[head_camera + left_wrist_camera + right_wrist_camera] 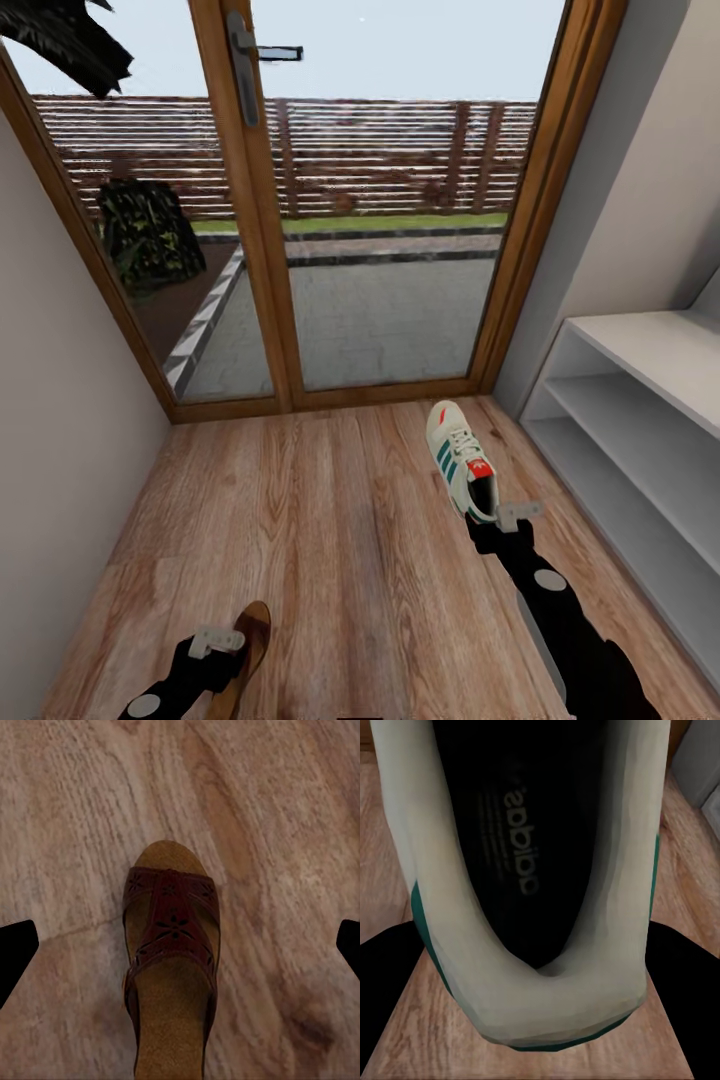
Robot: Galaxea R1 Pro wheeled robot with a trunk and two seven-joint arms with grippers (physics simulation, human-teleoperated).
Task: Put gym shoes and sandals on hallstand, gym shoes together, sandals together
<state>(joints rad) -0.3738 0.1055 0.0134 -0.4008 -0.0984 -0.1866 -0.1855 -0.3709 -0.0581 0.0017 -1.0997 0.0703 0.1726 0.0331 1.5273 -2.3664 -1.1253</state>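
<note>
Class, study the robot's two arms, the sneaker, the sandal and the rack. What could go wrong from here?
1. The right gripper seems to hold the sneaker only by its heel rim, toe pointing away; it could swing or slip before reaching the rack.
2. The left gripper hangs open over the sandal; closing off-centre could push the flat sandal along the floor.

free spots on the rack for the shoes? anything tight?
All three levels of the hallstand showing at right look bare. Open floor runs between the door and both arms. Tight near the gym shoe at the right gripper, and the sandal under the left gripper.
</note>
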